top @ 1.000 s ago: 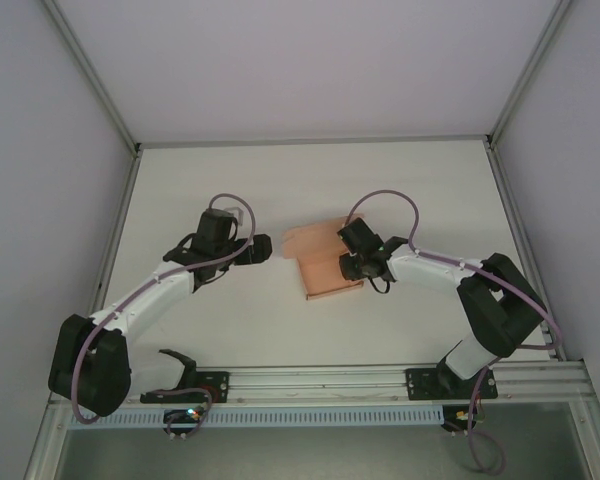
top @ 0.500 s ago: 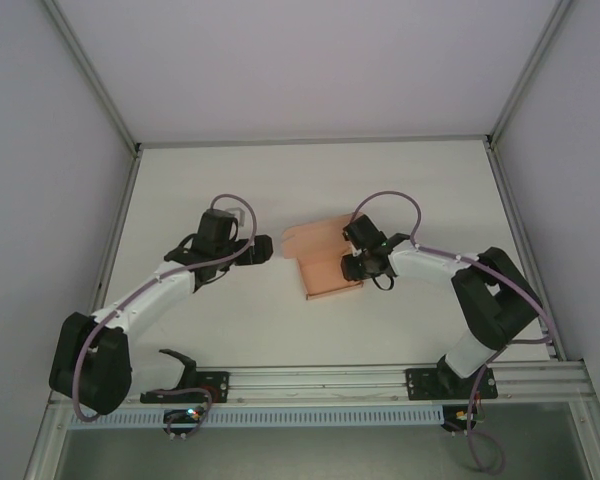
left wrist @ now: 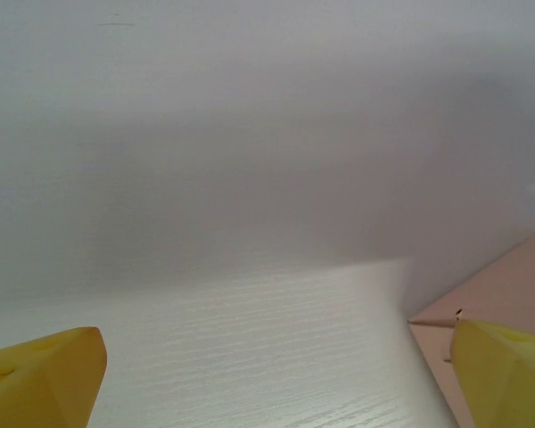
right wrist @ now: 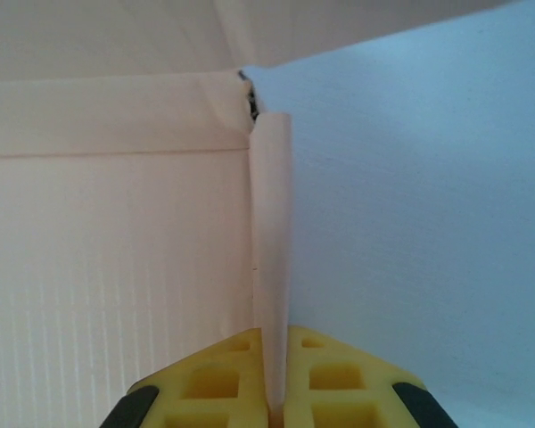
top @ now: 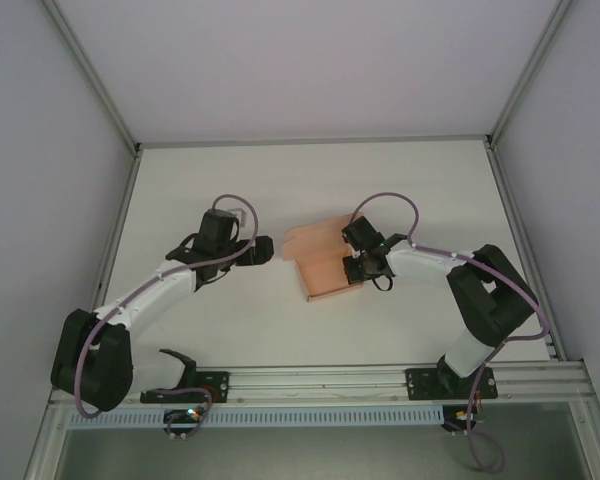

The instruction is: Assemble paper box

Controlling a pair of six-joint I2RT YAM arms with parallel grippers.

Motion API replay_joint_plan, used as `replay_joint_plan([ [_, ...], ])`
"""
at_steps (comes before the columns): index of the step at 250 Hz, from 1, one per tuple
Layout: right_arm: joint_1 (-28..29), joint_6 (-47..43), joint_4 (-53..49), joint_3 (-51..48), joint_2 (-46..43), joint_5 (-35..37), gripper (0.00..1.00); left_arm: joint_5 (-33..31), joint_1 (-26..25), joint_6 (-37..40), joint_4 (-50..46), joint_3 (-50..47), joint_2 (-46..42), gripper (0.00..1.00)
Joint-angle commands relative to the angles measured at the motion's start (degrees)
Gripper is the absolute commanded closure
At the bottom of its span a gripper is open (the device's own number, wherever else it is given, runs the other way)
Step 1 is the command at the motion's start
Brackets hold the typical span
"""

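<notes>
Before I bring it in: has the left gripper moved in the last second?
No. The left gripper sits open, same spot just left of the table's middle, beside the paper box.

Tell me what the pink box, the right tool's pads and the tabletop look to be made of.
The paper box: thin matte card, salmon-pink, faintly ribbed; its pinched flap shows a slim edge. The pads of the right tool: yellow, matte, moulded with square pockets, likely rubber or soft plastic. The table: white, fine grain lines, perhaps laminate.
</notes>
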Motion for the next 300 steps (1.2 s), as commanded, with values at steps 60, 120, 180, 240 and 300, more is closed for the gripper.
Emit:
replay_joint_plan([
  [60,-0.42,-2.34,22.41,-9.45,-17.56,-0.43,1.0,-0.01,1.77,-0.13,0.87,-0.46,-1.29,0.0],
  [120,-2.04,2.57,36.82,-13.32,-32.64,-18.25,1.0,19.79,2.27,-2.26,18.03,-0.47,2.44,0.0],
  [180,-1.69,4.97,42.41,-13.67,-33.74,-24.67,1.0,39.04,-3.21,-6.45,37.32,7.57,12.12,0.0],
  [240,-1.23,2.95,38.11,-12.99,-33.9,-19.63,1.0,46.33,-5.22,-9.71,45.65,11.48,16.69,0.0],
  [300,4.3,8.23,29.41,-10.77,-32.79,2.26,1.0,41.2,-11.06,3.45,30.4,16.88,15.78,0.0],
])
